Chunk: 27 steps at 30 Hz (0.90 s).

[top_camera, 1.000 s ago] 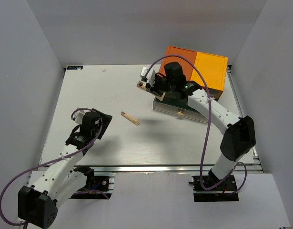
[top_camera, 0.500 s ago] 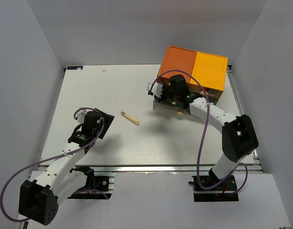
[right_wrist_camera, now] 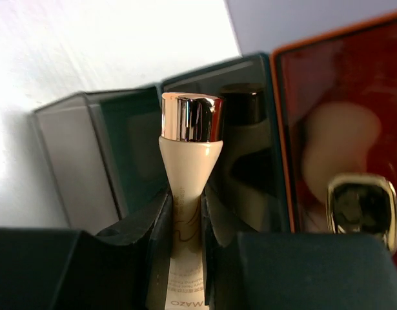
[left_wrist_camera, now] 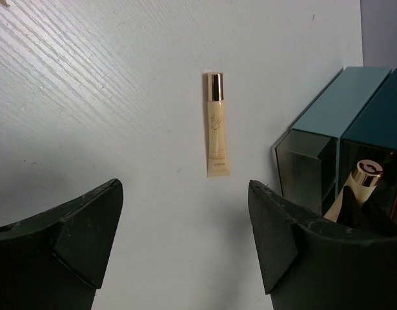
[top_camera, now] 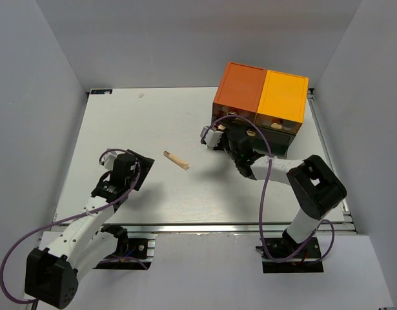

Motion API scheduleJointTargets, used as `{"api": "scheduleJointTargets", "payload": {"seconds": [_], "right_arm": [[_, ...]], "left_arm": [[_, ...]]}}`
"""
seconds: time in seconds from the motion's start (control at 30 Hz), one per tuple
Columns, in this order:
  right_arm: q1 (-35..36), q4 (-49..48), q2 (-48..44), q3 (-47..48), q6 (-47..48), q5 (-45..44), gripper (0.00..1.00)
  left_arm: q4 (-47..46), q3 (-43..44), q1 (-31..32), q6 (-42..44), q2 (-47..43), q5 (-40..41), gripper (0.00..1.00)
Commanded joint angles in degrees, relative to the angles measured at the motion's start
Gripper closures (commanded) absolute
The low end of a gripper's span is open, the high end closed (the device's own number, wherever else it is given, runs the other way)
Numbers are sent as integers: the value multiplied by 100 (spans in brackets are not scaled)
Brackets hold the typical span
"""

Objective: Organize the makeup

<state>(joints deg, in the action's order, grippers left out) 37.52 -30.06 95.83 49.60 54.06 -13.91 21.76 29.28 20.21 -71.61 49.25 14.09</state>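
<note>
A box (top_camera: 261, 95) sat at the far right corner of the table (top_camera: 185, 194), its top in two halves, deeper orange on the left and lighter orange on the right, its front dark. Grey walls (top_camera: 153, 39) closed in the table on three sides, and a metal rail (top_camera: 204, 226) ran along its near edge. A small pale speck (top_camera: 141, 95) lay near the far edge, well apart from the box. Close up, the box front held dark glossy compartments (right_wrist_camera: 75, 155) side by side; to their right an orange-rimmed reddish panel (right_wrist_camera: 353, 71) carried a squarish gold knob (right_wrist_camera: 361, 201)
</note>
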Motion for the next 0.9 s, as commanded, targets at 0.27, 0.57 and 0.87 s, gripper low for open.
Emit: {"api": "scheduleJointTargets", "payload": {"seconds": [0.27,0.57,0.87], "right_arm": [[-43,-2127,-99,-390,720,98,96],[-95,-1187,-30,145,448,495,93],[-280,-2232,339,-373,755,521,88]], "left_arm": [[-31,-80,1,-19,-118,-2,12],[-75,-124,10,-63,-197,6,12],[-23,-221,1,-37,-425,50,12]]}}
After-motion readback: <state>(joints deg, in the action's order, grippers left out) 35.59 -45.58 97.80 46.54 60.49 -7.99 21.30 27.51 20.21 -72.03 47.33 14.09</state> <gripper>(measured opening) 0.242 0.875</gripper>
